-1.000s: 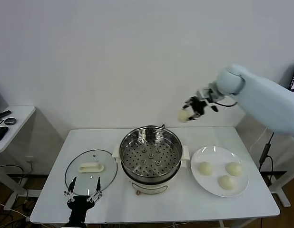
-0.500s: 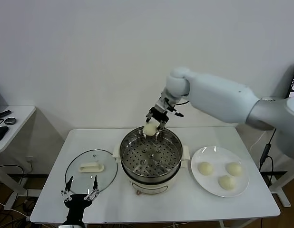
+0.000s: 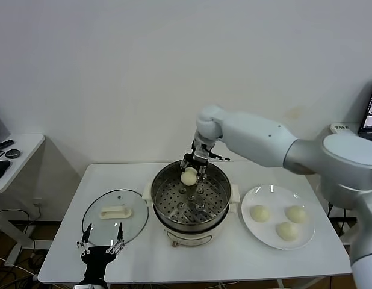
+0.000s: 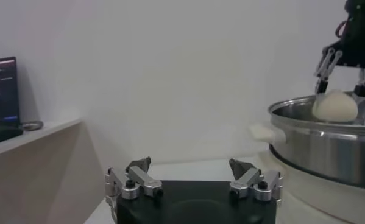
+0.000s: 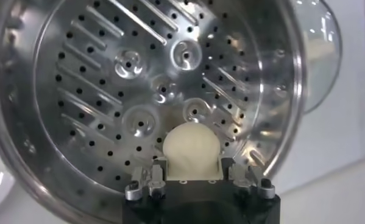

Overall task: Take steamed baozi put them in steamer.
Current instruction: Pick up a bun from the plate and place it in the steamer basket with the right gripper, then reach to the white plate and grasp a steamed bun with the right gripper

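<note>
The steel steamer [image 3: 174, 208] stands mid-table on its cream base. My right gripper [image 3: 190, 173] is shut on a pale baozi [image 3: 189, 176] and holds it over the far side of the perforated tray. In the right wrist view the baozi [image 5: 191, 149] sits between the fingers [image 5: 159, 172] above the tray [image 5: 133, 79]. Three more baozi [image 3: 259, 212] [image 3: 295, 214] [image 3: 286, 230] lie on the white plate [image 3: 267, 195] to the right. My left gripper [image 3: 103, 245] is open and empty at the table's front left; the left wrist view [image 4: 191, 176] shows the held baozi [image 4: 334, 105] above the steamer's rim [image 4: 316, 137].
A round glass lid [image 3: 99, 226] with a white handle [image 3: 115, 212] lies flat left of the steamer, just behind my left gripper. A side table [image 3: 11, 153] with dark items stands at the far left. A wall runs behind the table.
My right arm has swung left from above the plate side with the baozi and lowered it into the steamer's mouth. The left gripper has barely moved.
</note>
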You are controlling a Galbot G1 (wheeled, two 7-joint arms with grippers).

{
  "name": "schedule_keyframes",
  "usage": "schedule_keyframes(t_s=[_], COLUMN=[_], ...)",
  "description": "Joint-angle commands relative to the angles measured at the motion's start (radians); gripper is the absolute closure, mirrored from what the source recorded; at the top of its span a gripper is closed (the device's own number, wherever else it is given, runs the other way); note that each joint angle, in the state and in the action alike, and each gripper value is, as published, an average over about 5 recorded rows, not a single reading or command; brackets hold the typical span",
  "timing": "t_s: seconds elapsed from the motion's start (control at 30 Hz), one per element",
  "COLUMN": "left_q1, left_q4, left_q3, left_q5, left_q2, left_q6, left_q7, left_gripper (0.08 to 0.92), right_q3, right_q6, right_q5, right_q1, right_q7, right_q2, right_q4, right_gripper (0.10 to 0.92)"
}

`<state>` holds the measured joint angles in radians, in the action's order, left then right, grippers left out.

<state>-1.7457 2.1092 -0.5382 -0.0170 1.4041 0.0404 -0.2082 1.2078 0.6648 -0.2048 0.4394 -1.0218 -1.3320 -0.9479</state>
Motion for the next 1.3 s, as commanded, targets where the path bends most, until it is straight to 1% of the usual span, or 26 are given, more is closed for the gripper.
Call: schedule_keyframes(t_s=[0.03, 0.13, 0.23, 0.33, 0.4, 0.5, 0.63, 0.77, 0.87, 1.07, 1.1, 1.17, 1.3], left_q1=[0.001, 0.000, 0.001, 0.001, 0.000, -0.001, 0.004, 0.007, 0.010, 0.016, 0.017, 0.019, 0.023], left_q4=[0.000, 0.001, 0.001, 0.002, 0.004, 0.009, 0.019, 0.031, 0.035, 0.023, 0.019, 0.013, 0.008], left_q3=[0.000, -0.001, 0.000, 0.000, 0.000, 0.002, 0.005, 0.008, 0.007, 0.006, 0.006, 0.007, 0.008], left_q5=[-0.001, -0.001, -0.001, 0.000, -0.001, -0.002, -0.007, -0.010, -0.012, -0.011, -0.011, -0.011, -0.010], left_q2=[0.001, 0.002, 0.003, 0.004, 0.003, 0.000, -0.004, -0.014, -0.022, -0.031, -0.032, -0.034, -0.036], left_q6=[0.000, 0.001, 0.001, 0.000, -0.001, -0.001, -0.005, -0.012, -0.012, -0.002, 0.001, 0.007, 0.011], left_q7=[-0.001, -0.002, -0.002, -0.003, -0.003, -0.002, 0.001, 0.003, 0.003, 0.004, 0.005, 0.007, 0.011], left_gripper=[0.177, 0.177, 0.177, 0.177, 0.177, 0.177, 0.177, 0.177, 0.177, 0.177, 0.177, 0.177, 0.177], right_q3=[-0.015, -0.024, -0.027, -0.018, -0.003, 0.036, 0.102, 0.152, 0.167, 0.186, 0.188, 0.188, 0.136], right_q6=[0.135, 0.147, 0.151, 0.123, 0.060, -0.118, -0.409, -0.756, -0.955, -1.178, -1.195, -1.181, -1.097], right_q5=[-0.174, -0.183, -0.165, -0.096, -0.007, 0.164, 0.360, 0.460, 0.478, 0.477, 0.468, 0.433, 0.328], right_q1=[-0.048, -0.055, -0.051, -0.023, 0.021, 0.116, 0.230, 0.306, 0.330, 0.311, 0.297, 0.264, 0.148], right_q7=[0.052, 0.071, 0.081, 0.066, 0.034, -0.030, -0.075, -0.082, -0.079, -0.066, -0.059, -0.066, -0.092], right_q2=[-0.050, -0.057, -0.057, -0.039, -0.010, 0.061, 0.205, 0.390, 0.506, 0.751, 0.784, 0.835, 0.883], right_q4=[0.078, 0.093, 0.091, 0.060, 0.005, -0.128, -0.306, -0.475, -0.567, -0.693, -0.700, -0.699, -0.656], right_gripper=[0.498, 0.474, 0.408, 0.323, 0.265, 0.215, 0.204, 0.203, 0.203, 0.203, 0.203, 0.203, 0.203])
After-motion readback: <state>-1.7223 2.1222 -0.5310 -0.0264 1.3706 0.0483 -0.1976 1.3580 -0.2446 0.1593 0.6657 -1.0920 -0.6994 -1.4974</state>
